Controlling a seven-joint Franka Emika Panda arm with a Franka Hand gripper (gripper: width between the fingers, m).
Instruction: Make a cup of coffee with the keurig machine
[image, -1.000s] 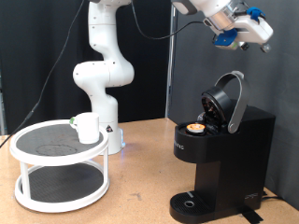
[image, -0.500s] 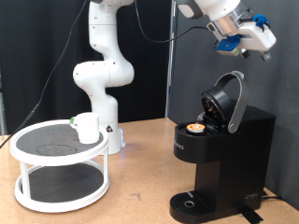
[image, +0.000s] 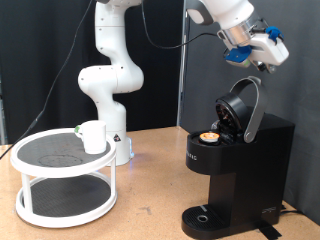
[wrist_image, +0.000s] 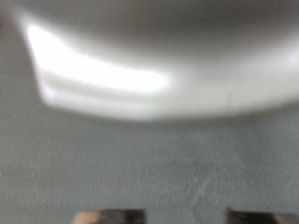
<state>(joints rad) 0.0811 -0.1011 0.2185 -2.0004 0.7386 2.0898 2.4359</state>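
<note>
Tabletop (image: 150, 190) of brown wood filled the lower part of the exterior view, with a dark curtain hanging behind it. At the exterior view's left stood a white two-tier round stand (image: 62, 182) with dark grey shelves. The cup (image: 93, 136), a plain white mug, sat on the stand's upper shelf near its right rim. Behind the stand rose the white arm's base column (image: 108, 80), with black cables trailing down behind it.

Further right stood the keurig machine (image: 235, 170), a boxy matte black brewer with small white lettering on its front and a round drip base at the bottom. Its rounded, silver-rimmed lid (image: 242, 108) was tilted up and open, and a tan-topped coffee pod (image: 209, 137) sat in the exposed holder. The cup was well apart from the machine, and nothing stood on the drip base.

The gripper (image: 262, 62), with blue parts on the hand, hovered above the raised lid at the exterior view's upper right. Compared with the moments before, it had come lower and shifted towards the left, closer to the lid. Its fingers were partly open; whether they were moving could not be told. The wrist view was blurred, showing only a pale shiny curved surface over dark grey.
</note>
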